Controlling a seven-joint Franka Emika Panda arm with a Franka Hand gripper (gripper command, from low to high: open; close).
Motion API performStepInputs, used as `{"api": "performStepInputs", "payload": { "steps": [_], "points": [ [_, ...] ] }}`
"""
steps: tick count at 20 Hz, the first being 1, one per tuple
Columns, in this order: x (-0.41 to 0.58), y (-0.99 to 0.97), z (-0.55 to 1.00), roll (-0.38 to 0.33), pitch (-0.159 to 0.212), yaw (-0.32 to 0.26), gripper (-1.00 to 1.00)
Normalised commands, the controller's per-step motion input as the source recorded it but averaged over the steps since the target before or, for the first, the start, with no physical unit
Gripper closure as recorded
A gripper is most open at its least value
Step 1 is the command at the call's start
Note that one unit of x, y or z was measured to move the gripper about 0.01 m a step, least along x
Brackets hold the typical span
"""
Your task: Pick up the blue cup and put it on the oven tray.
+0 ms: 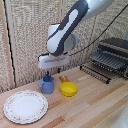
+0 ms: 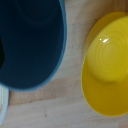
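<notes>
1. Cup: the blue cup (image 1: pixel 47 85) stands on the table (image 1: pixel 95 107), just beside the yellow bowl (image 1: pixel 69 89); my gripper (image 1: pixel 48 75) hangs above its rim.
2. Grip: my fingers are parted wide.
3. Tray: the oven tray (image 1: pixel 96 73) lies well apart.

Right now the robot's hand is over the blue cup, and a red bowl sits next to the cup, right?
Almost. The gripper is over the blue cup, but the bowl beside the cup is yellow, not red. The exterior view and the wrist view both show that.
</notes>
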Motion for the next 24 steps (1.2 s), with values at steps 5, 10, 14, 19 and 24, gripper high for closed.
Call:
{"api": "performStepInputs", "payload": {
  "steps": [5,10,14,19,24],
  "points": [
    [0.353,0.00,-0.36,-0.015,0.012,0.071,-1.00],
    [0.251,0.03,-0.27,-0.026,0.038,0.043,1.00],
    [0.092,0.15,-0.05,-0.037,0.053,0.002,1.00],
    [0.002,0.15,0.00,-0.032,0.017,0.000,1.00],
    [0.003,0.15,0.00,-0.015,0.000,0.003,1.00]
  ]
}}
